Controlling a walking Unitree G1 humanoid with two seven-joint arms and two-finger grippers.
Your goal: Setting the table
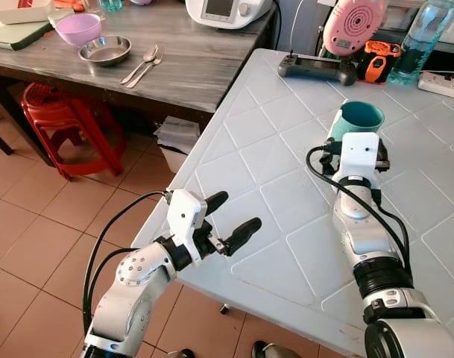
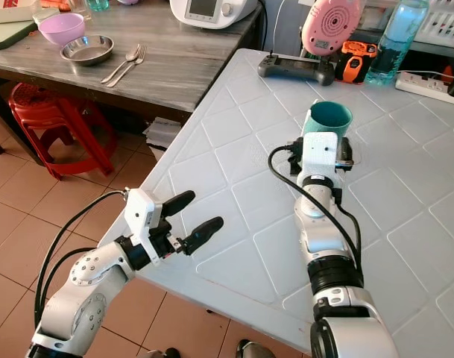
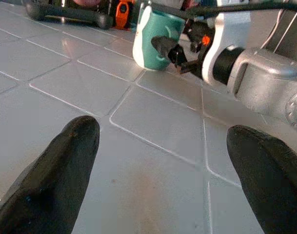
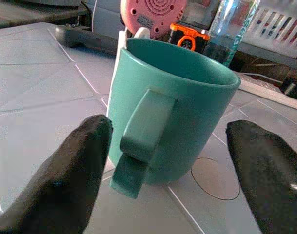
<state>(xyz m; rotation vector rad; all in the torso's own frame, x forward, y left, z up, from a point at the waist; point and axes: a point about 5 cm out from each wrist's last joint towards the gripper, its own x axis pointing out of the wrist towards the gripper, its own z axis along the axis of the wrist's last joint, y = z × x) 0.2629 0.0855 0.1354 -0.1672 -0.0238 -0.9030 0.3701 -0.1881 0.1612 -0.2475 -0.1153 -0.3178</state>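
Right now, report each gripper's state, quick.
Left gripper: open, holding nothing, above the white table's near edge.
Right gripper: open, fingers on either side of the teal mug, not closed on it.

Mug upright on table, controller and bottle behind it
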